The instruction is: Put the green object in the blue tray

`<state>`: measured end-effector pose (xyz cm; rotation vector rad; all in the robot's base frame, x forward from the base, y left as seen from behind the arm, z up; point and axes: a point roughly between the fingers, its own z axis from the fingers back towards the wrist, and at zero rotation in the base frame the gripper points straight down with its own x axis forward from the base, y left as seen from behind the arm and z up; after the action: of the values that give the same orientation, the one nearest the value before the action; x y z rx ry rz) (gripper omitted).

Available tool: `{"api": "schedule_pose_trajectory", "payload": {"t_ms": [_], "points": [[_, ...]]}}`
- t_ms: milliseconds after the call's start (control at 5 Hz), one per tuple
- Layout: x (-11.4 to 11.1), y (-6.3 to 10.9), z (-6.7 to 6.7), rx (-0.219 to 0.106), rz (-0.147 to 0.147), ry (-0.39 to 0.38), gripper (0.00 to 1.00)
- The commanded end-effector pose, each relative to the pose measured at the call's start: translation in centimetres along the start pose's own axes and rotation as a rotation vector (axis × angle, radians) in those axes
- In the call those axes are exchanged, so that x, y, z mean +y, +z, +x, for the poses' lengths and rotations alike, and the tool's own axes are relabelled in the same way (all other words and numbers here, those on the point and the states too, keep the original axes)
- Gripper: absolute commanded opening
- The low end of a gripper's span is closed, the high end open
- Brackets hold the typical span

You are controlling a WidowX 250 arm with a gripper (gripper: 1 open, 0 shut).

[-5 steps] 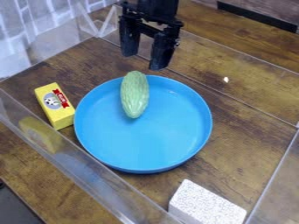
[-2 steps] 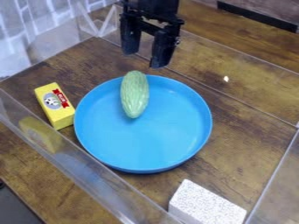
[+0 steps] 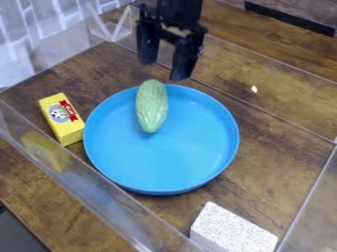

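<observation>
The green object [image 3: 152,105], a pale bumpy oval, lies inside the blue tray [image 3: 198,162], near the tray's far left rim. The round tray sits in the middle of the wooden table. My gripper [image 3: 164,57] hangs above and just behind the tray's far edge, its dark fingers [image 3: 182,61] spread apart and pointing down. It is open, with nothing between the fingers, and stands clear of the green object.
A yellow box [image 3: 59,118] lies left of the tray. A white speckled sponge block [image 3: 234,230] sits at the front right. Clear plastic walls [image 3: 53,148] fence the table's front and left sides.
</observation>
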<state>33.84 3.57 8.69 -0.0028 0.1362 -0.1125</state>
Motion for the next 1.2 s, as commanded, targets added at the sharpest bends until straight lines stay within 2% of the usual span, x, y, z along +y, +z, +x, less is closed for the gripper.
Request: {"api": "schedule_pose_trajectory", "payload": {"t_ms": [0,400,1000], "points": [[0.3,-0.3,-0.4,-0.026,0.011,0.007,1.0],[-0.2,-2.0,-1.5,-0.016,0.001,0.012,1.0],[-0.2,-3.2,-1.1,-0.008,0.009,-0.003,1.0]]}}
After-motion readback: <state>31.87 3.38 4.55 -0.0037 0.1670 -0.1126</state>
